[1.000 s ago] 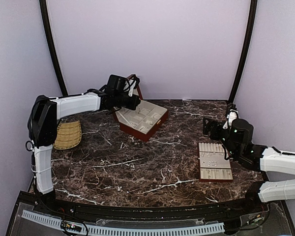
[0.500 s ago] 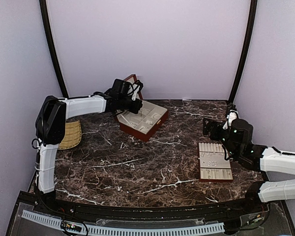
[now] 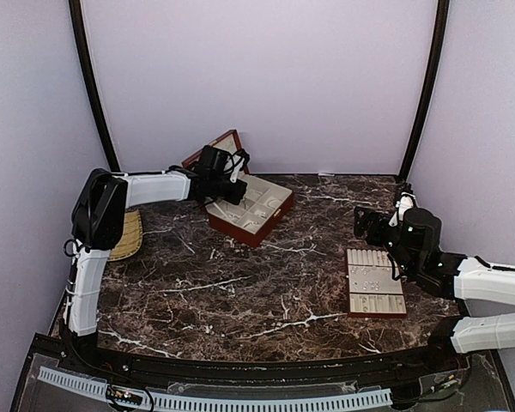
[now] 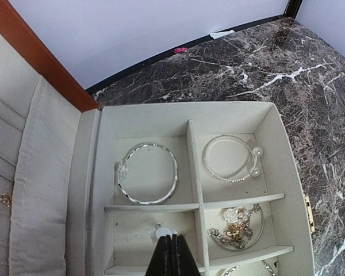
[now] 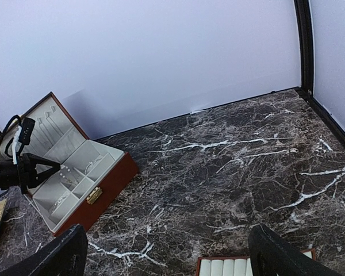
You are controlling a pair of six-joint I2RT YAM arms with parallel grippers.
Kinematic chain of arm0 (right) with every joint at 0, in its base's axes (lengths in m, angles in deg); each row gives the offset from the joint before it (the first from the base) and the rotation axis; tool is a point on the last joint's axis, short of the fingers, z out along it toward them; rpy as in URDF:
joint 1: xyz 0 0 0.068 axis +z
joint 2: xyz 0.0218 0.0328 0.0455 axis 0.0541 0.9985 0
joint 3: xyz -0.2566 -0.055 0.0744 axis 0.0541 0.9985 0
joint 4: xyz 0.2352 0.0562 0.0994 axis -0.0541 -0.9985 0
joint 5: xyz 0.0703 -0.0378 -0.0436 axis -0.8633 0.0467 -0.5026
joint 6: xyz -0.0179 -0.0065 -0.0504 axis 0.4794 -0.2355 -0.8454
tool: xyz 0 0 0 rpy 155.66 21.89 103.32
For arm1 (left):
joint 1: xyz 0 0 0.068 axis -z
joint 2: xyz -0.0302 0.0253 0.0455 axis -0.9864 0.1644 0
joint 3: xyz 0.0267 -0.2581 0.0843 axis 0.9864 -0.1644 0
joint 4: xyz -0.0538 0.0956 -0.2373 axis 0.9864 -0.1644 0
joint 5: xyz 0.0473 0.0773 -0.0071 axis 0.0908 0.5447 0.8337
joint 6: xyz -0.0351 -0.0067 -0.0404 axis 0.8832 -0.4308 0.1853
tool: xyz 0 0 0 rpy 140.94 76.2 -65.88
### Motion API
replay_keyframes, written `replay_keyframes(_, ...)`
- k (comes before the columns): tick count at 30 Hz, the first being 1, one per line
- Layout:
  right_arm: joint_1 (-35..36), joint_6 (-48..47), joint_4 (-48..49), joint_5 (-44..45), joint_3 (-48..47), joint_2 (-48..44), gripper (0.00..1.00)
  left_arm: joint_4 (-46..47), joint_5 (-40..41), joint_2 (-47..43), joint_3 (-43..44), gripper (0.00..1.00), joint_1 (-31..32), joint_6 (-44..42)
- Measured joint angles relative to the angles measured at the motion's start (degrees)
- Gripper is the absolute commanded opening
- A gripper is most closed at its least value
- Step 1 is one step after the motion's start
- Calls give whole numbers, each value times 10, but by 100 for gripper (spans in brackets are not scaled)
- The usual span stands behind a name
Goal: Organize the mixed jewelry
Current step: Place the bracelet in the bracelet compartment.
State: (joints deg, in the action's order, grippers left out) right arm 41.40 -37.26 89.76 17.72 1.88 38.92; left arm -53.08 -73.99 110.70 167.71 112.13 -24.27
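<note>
The red-brown wooden box [image 3: 259, 225] stands open at the back left, showing its cream compartments [image 4: 98, 172]. They hold a silvery bangle [image 4: 148, 172], a pearl-tipped bracelet [image 4: 230, 160] and a tangle of silver and gold pieces [image 4: 238, 227]. My left gripper [image 4: 171, 237] hangs over a near compartment, its jaws shut with a tiny white pearl-like earring [image 4: 163, 232] at the tips. In the top view it [image 3: 234, 193] is over the box's left side. My right gripper [image 5: 167, 259] is open and empty above the cream slotted tray [image 3: 375, 283].
A wicker basket [image 3: 127, 236] lies at the left edge, behind the left arm. The box lid [image 4: 23, 172] leans back on the left, with a small chain piece [image 4: 3, 198] on its lining. The tray's far edge [image 5: 224, 267] shows under the right gripper.
The left arm has moved down, bringing its shut gripper lower over the box's compartments. The right arm has not moved.
</note>
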Motion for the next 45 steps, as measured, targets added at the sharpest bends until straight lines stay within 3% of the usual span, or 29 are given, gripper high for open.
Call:
replay_keyframes(5,0,1,-2,0,0,0,98,0,7,19,20,0,-3,-12)
replay_keyframes(10,0,1,-8,0,0,0,99,-1,16,35,44,6,-4,-21)
replay_keyframes(17,0,1,-12,0,0,0,99,-9,24,40,46,39,-6,-30)
replay_keyframes(24,0,2,-14,4,0,-6,98,-15,14,40,55,47,-6,-24)
replay_keyframes(30,0,1,-20,12,0,-19,98,-26,-17,28,48,61,-6,-14)
replay_keyframes(36,0,-3,-26,11,0,-24,99,-5,-65,-104,-83,66,-6,21)
replay_keyframes(45,0,-37,-28,-36,-3,-9,98,36,-89,-350,-307,64,-6,76)
